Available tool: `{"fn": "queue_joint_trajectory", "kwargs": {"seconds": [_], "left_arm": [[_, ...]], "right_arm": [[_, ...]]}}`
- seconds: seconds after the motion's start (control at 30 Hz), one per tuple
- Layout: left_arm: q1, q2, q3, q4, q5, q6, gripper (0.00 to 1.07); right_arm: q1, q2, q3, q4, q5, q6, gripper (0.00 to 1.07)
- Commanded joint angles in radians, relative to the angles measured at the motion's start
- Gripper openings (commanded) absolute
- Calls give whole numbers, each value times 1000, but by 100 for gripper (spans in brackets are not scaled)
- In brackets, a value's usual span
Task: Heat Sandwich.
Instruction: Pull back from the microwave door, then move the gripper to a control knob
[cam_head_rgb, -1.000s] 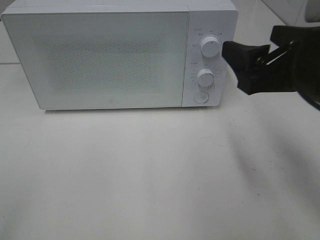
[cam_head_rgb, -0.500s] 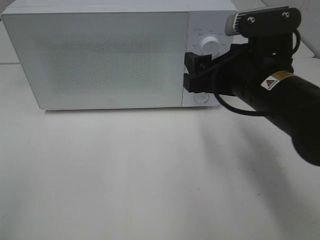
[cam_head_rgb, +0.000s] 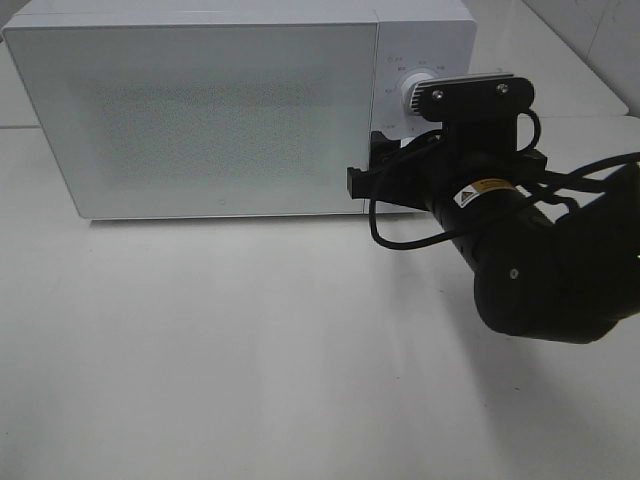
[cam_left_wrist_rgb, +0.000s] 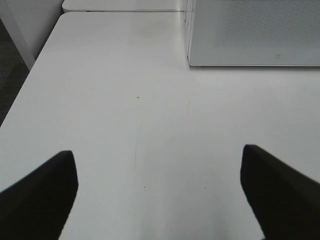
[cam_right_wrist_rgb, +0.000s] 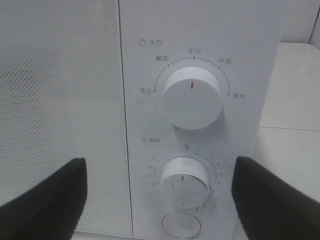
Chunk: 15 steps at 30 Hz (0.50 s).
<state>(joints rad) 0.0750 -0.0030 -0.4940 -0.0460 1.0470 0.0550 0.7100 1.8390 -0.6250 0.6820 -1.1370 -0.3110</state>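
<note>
A white microwave (cam_head_rgb: 200, 110) sits at the back of the white surface (cam_head_rgb: 250, 340). Its big door (cam_head_rgb: 200, 120) is shut. The door is cloudy, so nothing inside shows. The sandwich is not in any view, so I cannot tell where it is.

The black right arm (cam_head_rgb: 540, 270) reaches in from the right side. Its front end is just in front of the panel (cam_right_wrist_rgb: 240, 45) with the knobs, close to the line where the door's edge meets the panel. The right jaws are apart and hold nothing. In the right wrist view, one black finger (cam_right_wrist_rgb: 40, 200) is in front of the door and the other is past the panel's outer edge. The lower knob (cam_right_wrist_rgb: 182, 182) is between them, and neither finger touches it. The upper knob (cam_right_wrist_rgb: 191, 98) has a red mark pointing straight up. A round button (cam_right_wrist_rgb: 180, 225) sits just under the lower knob.

The left jaws are wide apart too, with only bare surface between the two fingers (cam_left_wrist_rgb: 40, 195). They are well away from the microwave's bottom corner. The surface's side edge (cam_left_wrist_rgb: 35, 75) shows there, with dark floor (cam_left_wrist_rgb: 10, 65) past it.

In front of the microwave there is lots of open room.
</note>
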Motion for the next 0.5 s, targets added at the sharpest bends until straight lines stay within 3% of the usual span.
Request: {"fn": "queue_joint_trajectory", "kwargs": {"seconds": [0.03,0.5], "left_arm": [[1,-20,2,-8,-9,-1,81],[1,-20,2,-8,-9,-1,81]], "right_arm": [[2,39,-26,15,-41,7,76],[-2,192,-100,53,-137,6,76]]}}
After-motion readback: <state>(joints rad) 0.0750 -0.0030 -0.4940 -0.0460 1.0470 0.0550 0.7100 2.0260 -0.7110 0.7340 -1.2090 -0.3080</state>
